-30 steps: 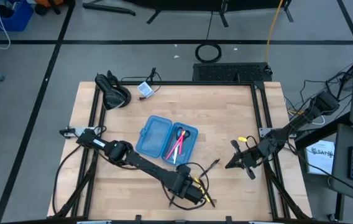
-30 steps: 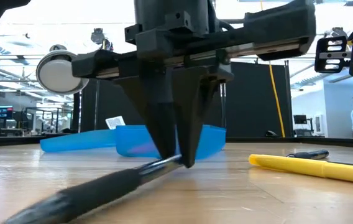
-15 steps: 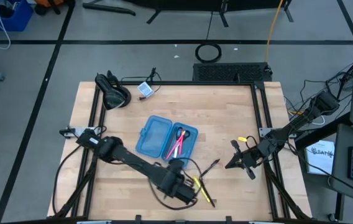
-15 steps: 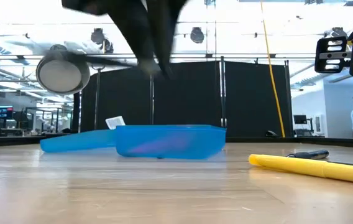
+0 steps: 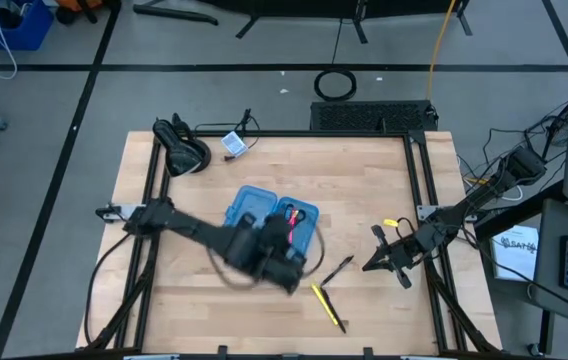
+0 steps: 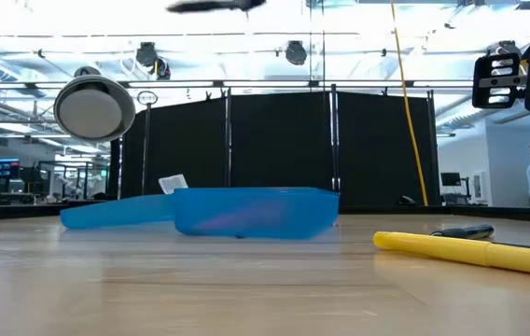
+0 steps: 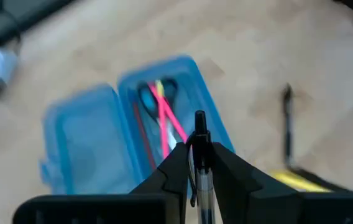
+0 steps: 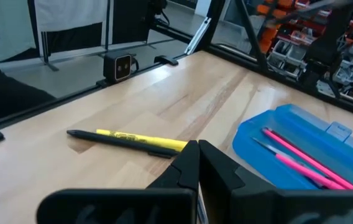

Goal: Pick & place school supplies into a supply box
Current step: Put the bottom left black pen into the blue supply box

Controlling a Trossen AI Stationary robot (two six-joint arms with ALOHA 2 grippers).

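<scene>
Open blue supply box lies near the centre of the bench, its right half containing scissors and pink pencils. The left tool, raised over the box's near edge, is clamped narrowly on a clear pen with a black cap, held pointing toward the box. To the right of the box, a black pen and a yellow pen lie on the bench, close together. The right tool, fully closed and holding nothing, waits near the bench's right edge.
</scene>
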